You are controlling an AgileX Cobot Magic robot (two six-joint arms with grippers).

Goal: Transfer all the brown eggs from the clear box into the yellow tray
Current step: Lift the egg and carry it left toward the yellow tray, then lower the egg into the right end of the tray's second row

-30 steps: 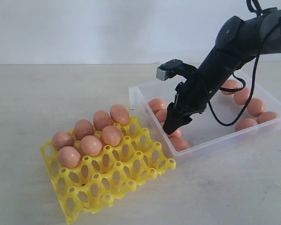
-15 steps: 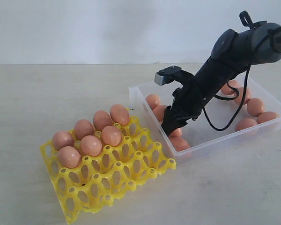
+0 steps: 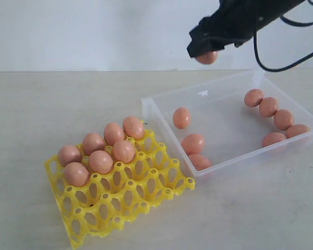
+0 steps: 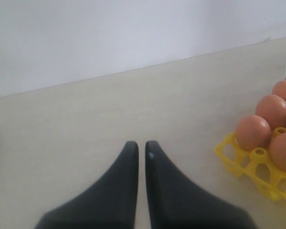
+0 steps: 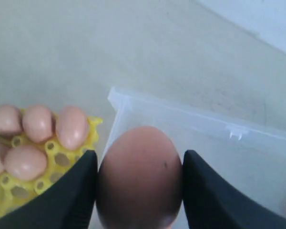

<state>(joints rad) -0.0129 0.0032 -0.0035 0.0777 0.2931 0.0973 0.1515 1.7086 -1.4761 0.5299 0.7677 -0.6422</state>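
Observation:
My right gripper (image 3: 206, 56) hangs high above the clear box (image 3: 156, 113), shut on one brown egg (image 5: 140, 176) that fills the gap between its black fingers (image 5: 71, 191). Several brown eggs stay in the box: three near its left wall (image 3: 181, 117) and a curved row at the far right (image 3: 268, 107). The yellow tray (image 3: 146, 190) lies left of the box with several eggs (image 3: 101, 162) in its back cups. My left gripper (image 4: 141, 144) is shut and empty over bare table, with the tray's corner (image 4: 229, 155) off to one side.
A pale wall runs behind the table. The tray's front cups (image 3: 115, 203) hold nothing. Bare tabletop (image 3: 261, 208) lies in front of the box and left of the tray.
My right gripper was down among the eggs at the box's left side; it closed on one and rose well above the box. The eggs left there shifted slightly.

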